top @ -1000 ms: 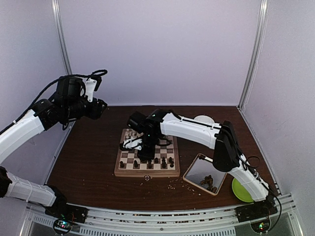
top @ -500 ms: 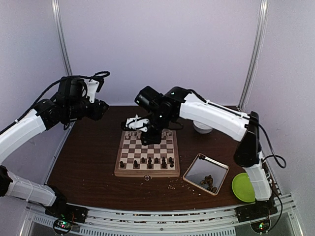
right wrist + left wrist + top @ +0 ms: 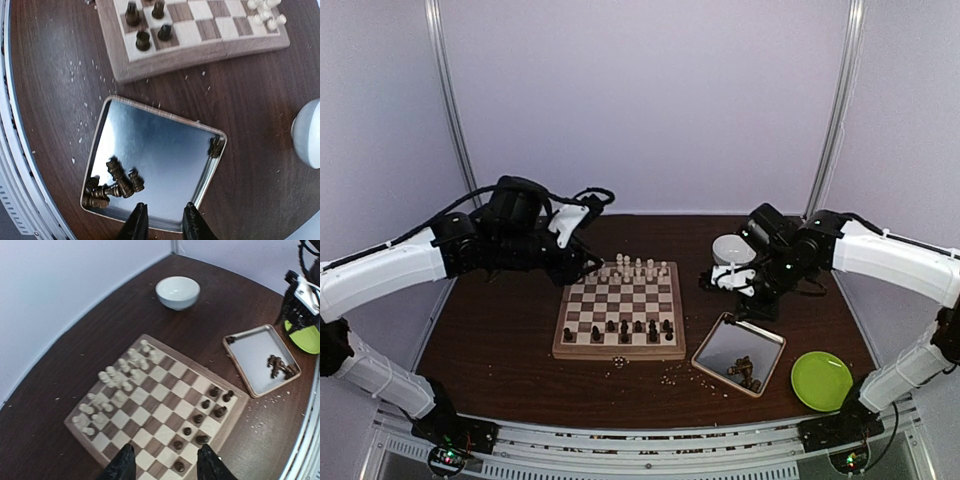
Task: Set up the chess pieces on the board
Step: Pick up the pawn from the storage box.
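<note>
The board (image 3: 617, 352) lies mid-table. Cream chess pieces (image 3: 632, 268) crowd its far edge, and dark chess pieces (image 3: 620, 328) stand in its near rows. More dark pieces (image 3: 745, 372) lie in a metal tray (image 3: 720, 345) to its right. My left gripper (image 3: 582, 266) hovers at the board's far left corner, open and empty (image 3: 165, 467), looking down on the board (image 3: 239, 412). My right gripper (image 3: 718, 281) hangs open above the tray (image 3: 160, 150), nothing between its fingers (image 3: 137, 222). The dark pieces (image 3: 112, 182) lie just left of them, one more (image 3: 216, 146) in the tray's far corner.
A white bowl (image 3: 730, 248) stands behind the tray, close to my right gripper. A green plate (image 3: 821, 380) sits at the near right. Pale crumbs (image 3: 670, 375) are scattered in front of the board. Walls close in the table on three sides.
My right arm has swung away from the board's far left to above the tray on the right. My left arm has come in from the left wall towards the board's far left corner.
</note>
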Tool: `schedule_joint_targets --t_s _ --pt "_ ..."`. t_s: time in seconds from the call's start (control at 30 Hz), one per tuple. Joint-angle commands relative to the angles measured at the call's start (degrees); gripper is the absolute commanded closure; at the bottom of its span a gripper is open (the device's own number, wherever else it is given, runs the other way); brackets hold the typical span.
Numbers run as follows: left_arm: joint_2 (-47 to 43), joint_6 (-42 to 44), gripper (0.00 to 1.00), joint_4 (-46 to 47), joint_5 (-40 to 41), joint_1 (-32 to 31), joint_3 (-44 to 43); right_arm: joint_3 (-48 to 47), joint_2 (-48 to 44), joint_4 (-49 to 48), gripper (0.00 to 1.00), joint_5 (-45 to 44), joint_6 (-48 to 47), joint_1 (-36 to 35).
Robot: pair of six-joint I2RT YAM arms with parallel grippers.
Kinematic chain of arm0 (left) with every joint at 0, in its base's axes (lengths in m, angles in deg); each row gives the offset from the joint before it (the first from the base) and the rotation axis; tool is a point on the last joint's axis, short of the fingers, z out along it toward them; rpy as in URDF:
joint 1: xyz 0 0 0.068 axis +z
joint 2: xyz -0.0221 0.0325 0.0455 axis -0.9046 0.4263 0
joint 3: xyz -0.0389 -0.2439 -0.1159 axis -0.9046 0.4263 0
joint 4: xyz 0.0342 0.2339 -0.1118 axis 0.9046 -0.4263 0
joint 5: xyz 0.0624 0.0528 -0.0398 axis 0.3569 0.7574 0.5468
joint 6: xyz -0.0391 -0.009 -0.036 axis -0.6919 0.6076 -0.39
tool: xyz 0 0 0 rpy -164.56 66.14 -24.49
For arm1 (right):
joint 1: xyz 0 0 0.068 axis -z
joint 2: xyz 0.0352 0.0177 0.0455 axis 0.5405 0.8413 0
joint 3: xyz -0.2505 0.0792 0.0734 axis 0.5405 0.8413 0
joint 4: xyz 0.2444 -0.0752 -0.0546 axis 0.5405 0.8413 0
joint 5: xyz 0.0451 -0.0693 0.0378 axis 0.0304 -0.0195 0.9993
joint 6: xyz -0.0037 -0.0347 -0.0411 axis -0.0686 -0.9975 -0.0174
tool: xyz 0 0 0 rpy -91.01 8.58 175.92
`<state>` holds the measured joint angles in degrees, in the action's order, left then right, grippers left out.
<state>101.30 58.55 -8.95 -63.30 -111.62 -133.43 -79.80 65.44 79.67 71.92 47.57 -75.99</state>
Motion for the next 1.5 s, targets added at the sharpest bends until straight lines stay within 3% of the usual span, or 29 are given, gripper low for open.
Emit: schedule_joint_targets --t_s 0.0,0.13,0.3,0.53,0.8,1.03,1.47 --pt "3.7 0.8 0.58 4.4 -5.9 -3.4 -1.8 11.1 -6.1 -3.6 0.76 2.1 -2.6 1.9" --pt "7.7 -0.4 0.6 9.1 -10.2 -6.1 -1.7 18.5 -7.7 -5.5 0.79 1.1 -3.7 1.9" --pt "13.4 -1.5 0.62 12.2 -11.1 -9.4 -3.8 20.6 -6.4 -7.5 0.8 0.7 -3.5 3.3" --pt "17.7 -5.9 0.62 15.9 -7.6 -10.5 -5.2 14.4 0.6 -12.9 0.8 1.0 -0.7 8.9" --pt "16.4 -10.8 0.61 19.6 -2.5 -10.5 -3.2 5.2 14.1 -15.0 0.8 -1.1 2.1 9.0" --pt "15.4 -11.5 0.61 20.3 -1.8 -10.5 -1.8 2.7 19.0 -15.3 0.8 -3.4 2.5 9.0" --pt "14.9 -9.0 0.6 18.5 -1.9 -10.5 -1.6 14.0 4.5 -5.5 0.75 6.8 -8.8 8.9"
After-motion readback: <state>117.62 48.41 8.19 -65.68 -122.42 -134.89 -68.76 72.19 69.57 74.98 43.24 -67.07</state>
